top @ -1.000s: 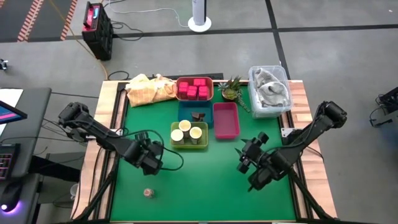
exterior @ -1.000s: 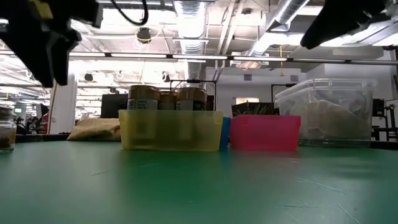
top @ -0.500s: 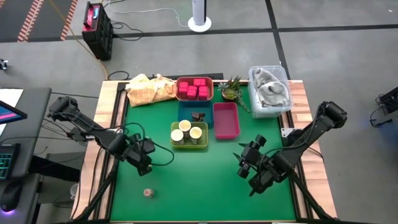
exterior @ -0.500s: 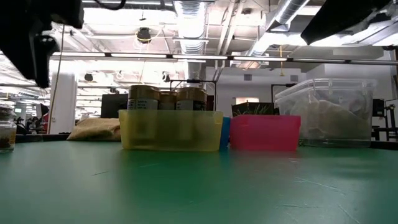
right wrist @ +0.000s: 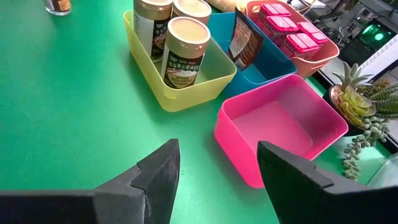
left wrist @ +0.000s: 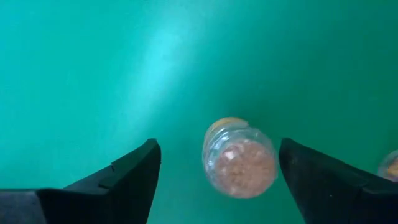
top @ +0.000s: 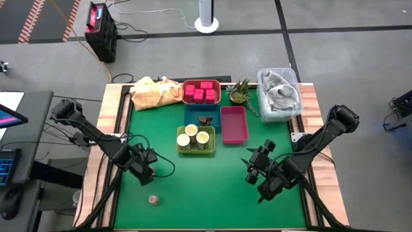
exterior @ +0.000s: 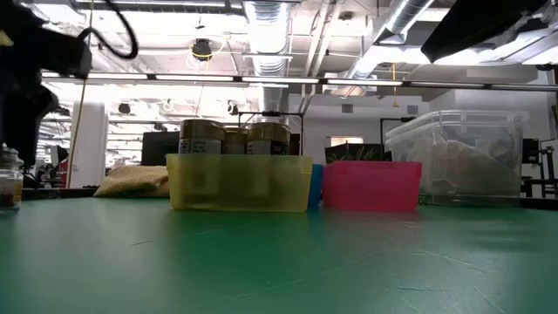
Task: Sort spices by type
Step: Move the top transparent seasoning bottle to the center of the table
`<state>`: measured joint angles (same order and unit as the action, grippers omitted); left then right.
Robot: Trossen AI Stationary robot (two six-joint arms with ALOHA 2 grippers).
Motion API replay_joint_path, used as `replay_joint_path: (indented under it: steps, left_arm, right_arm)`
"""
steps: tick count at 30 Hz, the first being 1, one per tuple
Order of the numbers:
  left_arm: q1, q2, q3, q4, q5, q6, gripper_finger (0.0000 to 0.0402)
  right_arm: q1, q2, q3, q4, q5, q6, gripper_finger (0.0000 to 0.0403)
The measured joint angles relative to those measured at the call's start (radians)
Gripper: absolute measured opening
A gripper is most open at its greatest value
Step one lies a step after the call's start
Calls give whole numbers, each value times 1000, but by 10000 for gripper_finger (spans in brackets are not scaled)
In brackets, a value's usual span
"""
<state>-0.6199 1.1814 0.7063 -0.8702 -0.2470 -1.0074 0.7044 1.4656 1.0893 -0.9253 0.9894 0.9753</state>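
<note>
Left wrist view: tiny jar (left wrist: 240,158) standing on end.

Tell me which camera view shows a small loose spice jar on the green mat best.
The left wrist view: one small jar fills the frame between the left gripper's open fingers, its brownish contents visible. The high view shows only a speck near the mat's front-left. The low view catches one at the edge. The right wrist view clips one.

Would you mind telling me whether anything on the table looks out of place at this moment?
Two small clear glass jars of brownish spice stand on the green mat, well away from the coloured trays. The pink plastic tray is empty, while the other trays hold spices. The left tool hovers open near one jar.
</note>
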Motion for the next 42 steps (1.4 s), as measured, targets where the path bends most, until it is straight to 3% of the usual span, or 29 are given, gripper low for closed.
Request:
replay_joint_path:
  steps: [10,21,23,29,35,42]
  left_arm:
    - [-51,0,-65,52,-1,-26,298]
    - [-51,0,-100,190,-2,4,181]
    - [-40,1,-91,190,8,16,175]
    - [33,1,-30,191,46,92,175]
    - [132,14,66,309,52,232,175]
    - [205,210,273,303,116,411,175]
  right_arm:
    - [0,0,0,5,0,-5,245]
    - [-7,0,0,5,0,-8,245]
    - [-7,0,0,5,0,-8,245]
    - [-7,0,0,5,0,-8,245]
    - [-13,0,0,5,-30,-3,245]
    - [-12,0,0,-12,-49,39,245]
